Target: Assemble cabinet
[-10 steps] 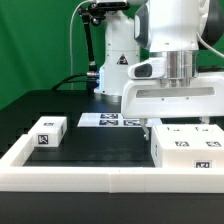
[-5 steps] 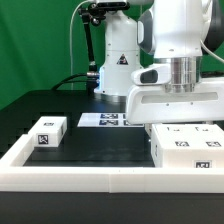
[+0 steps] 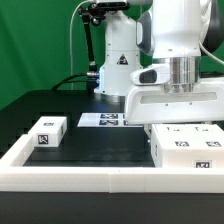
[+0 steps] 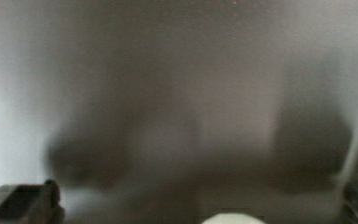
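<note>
Slid a touch toward the exterior view's right a second ago, then slowed to a creep: barely any shift over the last half-second. Still creeping now with the gripper [image 4: 190, 205] low behind the cabinet body [image 3: 187, 143]. Spread wide at the fingers [image 4: 19, 205], out at opposite edges of the wrist view, with nothing between them but a blurred white surface, very close. Most likely part of that body, though too smeared to be sure. Not clamped on anything. Touching or just clear? Cannot tell, with the cabinet body blocking the exterior view there.

Over to the parts: cabinet body at the near right of the black table [image 3: 100, 148], tags up, close against the white border wall [image 3: 80, 178]. Smaller panel block [image 3: 47, 133] well apart at the near left, lying flat. Marker board [image 3: 103, 120] farther back, between the two.

Reads as lining-up finished and a grasp on the body coming; assembly barely begun, with both pieces separate. Calls for a squeeze across a wide piece, so little margin on that opening
</note>
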